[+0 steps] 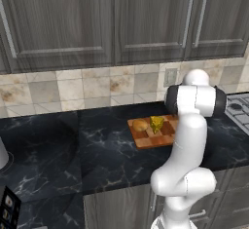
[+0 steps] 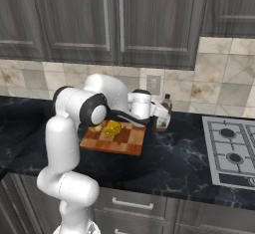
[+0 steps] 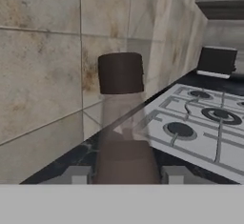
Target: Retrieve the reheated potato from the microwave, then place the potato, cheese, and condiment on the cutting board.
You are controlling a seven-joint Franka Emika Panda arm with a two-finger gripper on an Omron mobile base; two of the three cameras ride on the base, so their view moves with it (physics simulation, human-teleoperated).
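From the right base camera the claw (image 2: 160,118) stood pinched on the condiment (image 2: 164,111), a slim brown bottle upright on the black marbled desk (image 2: 169,163) just at three o'clock of the cutting board (image 2: 115,139), near the tiled wall. The left base camera, its white arm hiding the bottle, gave the clearer look at the oval golden potato (image 1: 140,124) and yellow cheese (image 1: 156,124) wedge lying side by side on the checkered wooden board. The hand camera showed the bottle's dark cap well above both fingertips (image 3: 75,175), with a grey stovetop (image 3: 205,123) at three o'clock; no label writing was readable.
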